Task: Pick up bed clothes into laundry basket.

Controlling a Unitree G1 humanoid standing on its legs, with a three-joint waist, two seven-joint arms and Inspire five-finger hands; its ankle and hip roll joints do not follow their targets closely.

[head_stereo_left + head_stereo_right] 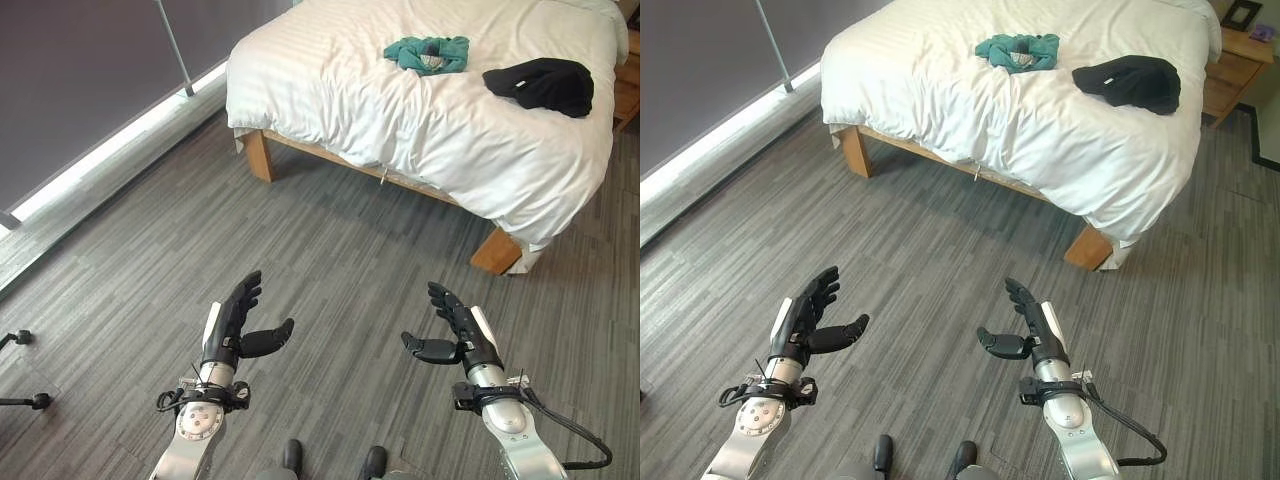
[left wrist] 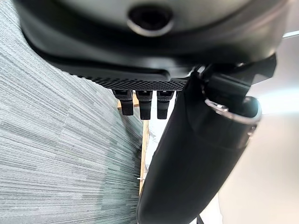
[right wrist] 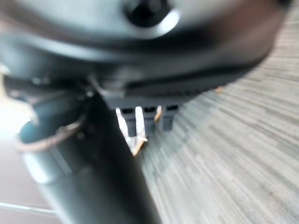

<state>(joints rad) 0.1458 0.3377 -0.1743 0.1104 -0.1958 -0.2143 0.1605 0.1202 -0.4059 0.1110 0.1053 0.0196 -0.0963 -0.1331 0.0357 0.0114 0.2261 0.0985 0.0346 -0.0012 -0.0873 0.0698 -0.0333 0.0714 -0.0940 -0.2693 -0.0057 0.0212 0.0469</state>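
A crumpled teal garment (image 1: 428,53) lies on the white bed (image 1: 330,90), and a black garment (image 1: 541,84) lies to its right near the bed's right side. Both hands hover over the grey floor, well short of the bed. My left hand (image 1: 233,322) is open, fingers straight and thumb out to the side, holding nothing. My right hand (image 1: 457,322) is open the same way and holds nothing. The left hand's fingers (image 2: 145,103) and the right hand's fingers (image 3: 140,119) point toward the bed's wooden frame.
The bed stands on wooden legs (image 1: 259,155) with a corner leg (image 1: 497,251) nearest me. A grey wall with a bright strip (image 1: 110,140) along its base runs on the left. A wooden nightstand (image 1: 1232,60) is at the far right.
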